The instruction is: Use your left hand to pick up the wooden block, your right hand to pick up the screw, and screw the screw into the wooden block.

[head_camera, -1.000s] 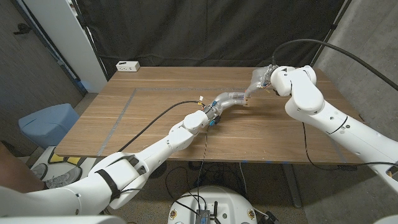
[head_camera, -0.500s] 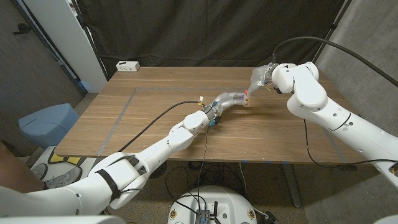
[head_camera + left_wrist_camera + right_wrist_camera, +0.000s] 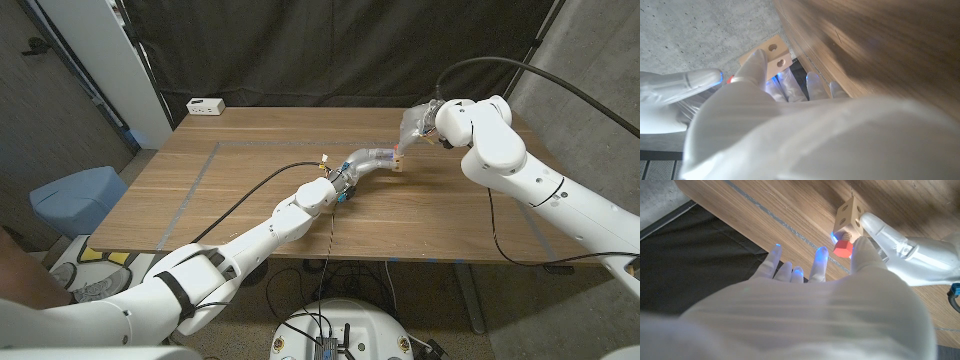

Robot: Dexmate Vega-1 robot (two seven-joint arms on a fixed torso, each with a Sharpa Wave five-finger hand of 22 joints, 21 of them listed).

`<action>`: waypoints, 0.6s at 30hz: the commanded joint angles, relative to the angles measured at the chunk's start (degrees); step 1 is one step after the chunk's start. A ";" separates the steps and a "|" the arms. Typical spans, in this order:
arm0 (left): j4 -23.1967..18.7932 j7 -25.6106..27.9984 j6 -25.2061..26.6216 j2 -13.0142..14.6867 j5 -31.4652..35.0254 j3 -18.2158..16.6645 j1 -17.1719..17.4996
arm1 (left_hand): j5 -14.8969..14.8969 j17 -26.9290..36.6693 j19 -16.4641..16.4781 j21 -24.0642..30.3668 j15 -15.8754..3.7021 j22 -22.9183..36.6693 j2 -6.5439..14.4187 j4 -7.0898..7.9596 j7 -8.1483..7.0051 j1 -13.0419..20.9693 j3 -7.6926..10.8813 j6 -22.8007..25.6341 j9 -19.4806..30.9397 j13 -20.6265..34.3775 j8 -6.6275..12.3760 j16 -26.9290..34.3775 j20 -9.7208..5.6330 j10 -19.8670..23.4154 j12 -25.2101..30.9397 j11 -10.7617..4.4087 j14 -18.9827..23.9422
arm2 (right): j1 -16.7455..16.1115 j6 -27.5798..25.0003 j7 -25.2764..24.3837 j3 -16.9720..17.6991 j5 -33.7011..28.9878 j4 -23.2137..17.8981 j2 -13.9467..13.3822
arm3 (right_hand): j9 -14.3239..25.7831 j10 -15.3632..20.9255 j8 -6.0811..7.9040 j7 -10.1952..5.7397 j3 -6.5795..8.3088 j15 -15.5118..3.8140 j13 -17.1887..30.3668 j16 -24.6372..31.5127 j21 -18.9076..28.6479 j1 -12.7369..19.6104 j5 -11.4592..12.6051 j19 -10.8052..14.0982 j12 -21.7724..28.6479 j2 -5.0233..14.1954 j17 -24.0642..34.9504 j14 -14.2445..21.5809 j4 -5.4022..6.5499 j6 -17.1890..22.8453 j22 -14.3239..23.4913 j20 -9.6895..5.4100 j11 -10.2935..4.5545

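Note:
In the head view my left hand [image 3: 370,158] holds the small wooden block [image 3: 397,164] just above the table, right of centre. The block [image 3: 771,54] shows two round holes on its faces and sits at my left fingertips. My right hand [image 3: 415,125] reaches in from behind and has its thumb and finger open around the red-headed screw [image 3: 842,248]. The screw's shaft meets the block [image 3: 849,212] at one face, and its red head [image 3: 397,150] lies right above the block. My left hand [image 3: 910,255] comes in from the side, and my right hand's finger [image 3: 682,82] lies beside the block.
A white power strip [image 3: 205,105] lies at the table's back left corner. Grey tape lines [image 3: 200,172] mark the left half of the wooden table [image 3: 270,130]. A black cable [image 3: 250,187] runs along my left arm. A blue bin [image 3: 78,197] stands on the floor at left.
My right arm has swung slightly up and to the right while its hand stays at the screw. The left hand and the block have not moved.

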 commanded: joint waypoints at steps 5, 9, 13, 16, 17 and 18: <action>0.18 -0.02 -0.05 -0.22 0.12 0.11 -0.20 | 0.44 0.05 0.24 0.49 -1.95 0.26 1.32 2.01 1.66 -1.33 2.47 2.38 0.15 0.28 0.44 -0.16 -0.03 0.51 0.41 -0.03 0.36 | 1.29 0.93 -0.44 -0.98 0.61 0.75 0.30 | -0.05 0.29 0.64 -0.77 1.34 -0.42 0.19 0.23 0.19 2.44 -0.18 -0.04 0.38 0.12 0.04 -0.18 -0.17 1.69 0.12 0.47 -0.78; 0.15 -0.02 0.01 -0.22 0.14 0.15 -0.18 | 0.46 0.04 0.23 0.49 -1.94 0.26 1.30 2.01 1.70 -1.39 2.51 2.38 0.15 0.27 0.44 -0.17 0.01 0.48 0.40 -0.01 0.34 | 1.50 0.86 -0.23 -1.16 0.53 0.93 0.34 | -0.17 0.72 1.20 -0.66 1.90 -0.81 0.17 0.39 0.24 3.40 -0.24 0.04 0.63 0.23 0.07 0.02 -0.22 3.20 0.11 0.42 -1.10; 0.14 0.01 0.03 -0.22 0.17 0.17 -0.18 | 0.49 0.03 0.23 0.49 -1.96 0.26 1.26 1.98 1.67 -1.43 2.56 2.42 0.15 0.26 0.44 -0.17 -0.03 0.52 0.41 -0.02 0.37 | 1.61 0.87 -0.18 -1.44 0.07 1.06 0.29 | -0.24 0.99 1.49 -0.83 2.39 -1.01 0.16 0.60 0.29 4.00 -0.29 0.16 0.76 0.52 0.12 0.39 -0.10 4.01 0.12 0.36 -1.60; 0.17 0.02 0.05 -0.25 0.13 0.15 -0.16 | 0.51 0.04 0.22 0.49 -1.97 0.26 1.30 1.99 1.80 -1.47 2.62 2.44 0.15 0.26 0.45 -0.17 0.03 0.52 0.41 -0.02 0.36 | 1.53 0.90 -0.44 -1.39 0.01 1.09 0.33 | -0.28 1.19 1.82 -1.08 2.76 -1.12 0.16 0.66 0.36 4.48 -0.31 0.34 0.84 0.77 0.14 0.50 -0.06 4.85 0.12 0.16 -1.69; 0.20 0.03 0.02 -0.26 0.15 0.15 -0.17 | 0.52 0.04 0.22 0.49 -1.97 0.26 1.32 1.99 1.77 -1.47 2.65 2.43 0.15 0.27 0.44 -0.17 0.02 0.52 0.41 -0.02 0.36 | 1.53 0.76 -0.43 -1.47 -0.26 1.11 0.38 | -0.29 1.25 1.91 -1.05 2.83 -1.16 0.15 0.71 0.37 4.57 -0.32 0.37 0.86 0.79 0.14 0.62 -0.05 5.06 0.12 0.12 -1.70; 0.25 0.04 0.02 -0.29 0.15 0.16 -0.19 | 0.53 0.04 0.22 0.49 -1.98 0.26 1.33 1.99 1.78 -1.48 2.67 2.40 0.15 0.27 0.43 -0.18 0.05 0.52 0.41 -0.02 0.35 | 1.51 0.92 -0.51 -1.37 -0.05 1.11 0.33 | -0.29 1.37 1.96 -1.08 2.90 -1.34 0.15 0.74 0.37 4.66 -0.34 0.38 0.91 0.80 0.14 0.71 -0.04 5.20 0.12 0.08 -1.78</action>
